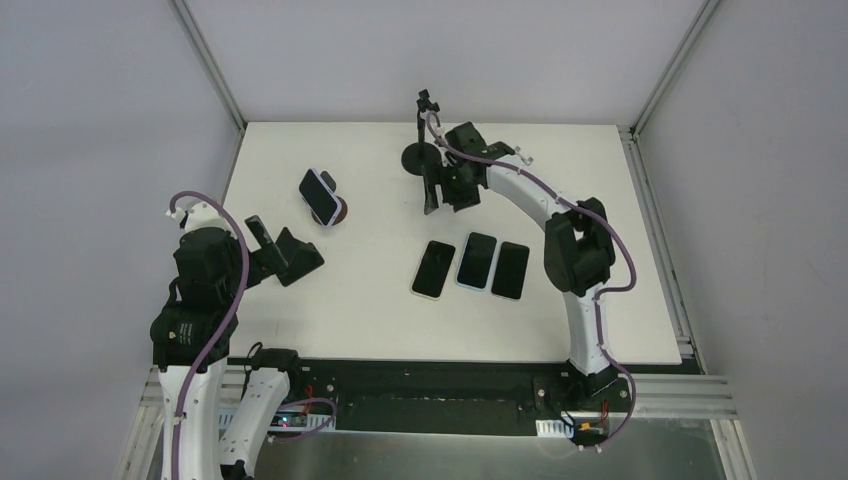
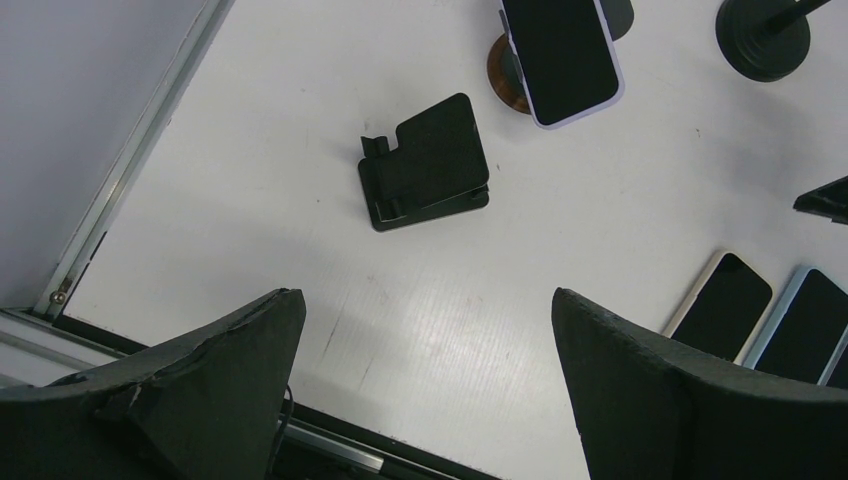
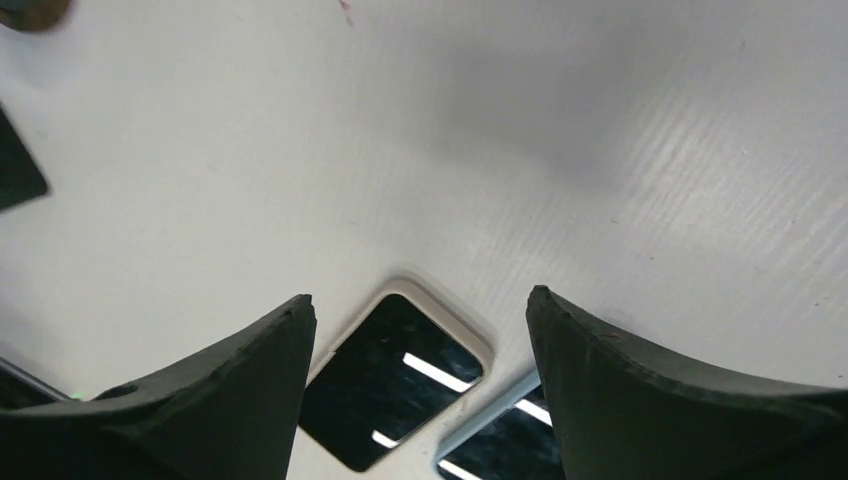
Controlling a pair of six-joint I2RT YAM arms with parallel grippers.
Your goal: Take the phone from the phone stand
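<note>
The lavender-cased phone [image 2: 562, 55] sits on its round phone stand [image 2: 500, 78] — untouched. The left gripper [image 2: 425, 296] and right gripper [image 3: 420, 296] gape wide, empty.

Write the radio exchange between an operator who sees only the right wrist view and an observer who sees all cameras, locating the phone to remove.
Operator: I see only flat phones. Is any phone on a stand?
Observer: Yes, the lavender-cased phone leans on a round stand, left of the right gripper.
Operator: How many lie flat?
Observer: Three, side by side.
Operator: Is the left gripper free?
Observer: Open and empty, near a black folding stand.
</note>
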